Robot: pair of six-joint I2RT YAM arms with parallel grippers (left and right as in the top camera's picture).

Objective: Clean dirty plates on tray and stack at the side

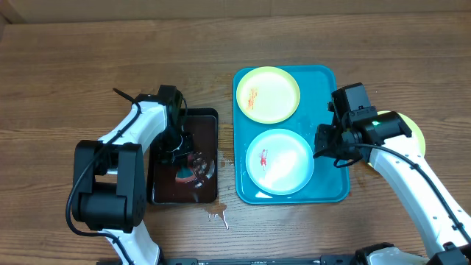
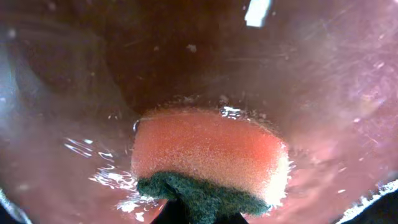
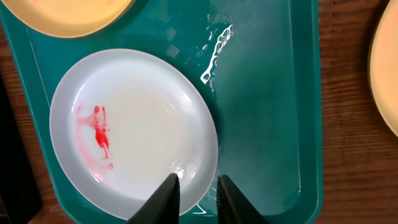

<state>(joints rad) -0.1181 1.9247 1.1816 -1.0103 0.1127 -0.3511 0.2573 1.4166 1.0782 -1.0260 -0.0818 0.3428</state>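
Observation:
The turquoise tray holds a pale yellow-green plate with an orange smear at the back and a light blue plate with a red smear at the front. My right gripper is part open above the right rim of the blue plate, one finger over the plate and one over the tray; the plate lies flat. Another yellow-green plate lies on the table to the right, partly hidden by my right arm. My left gripper is shut on an orange-and-green sponge, dipped in dark liquid.
A black tray of dark liquid stands left of the turquoise tray, with my left gripper inside it. A small spill marks the wood in front of it. Water streaks lie on the tray floor.

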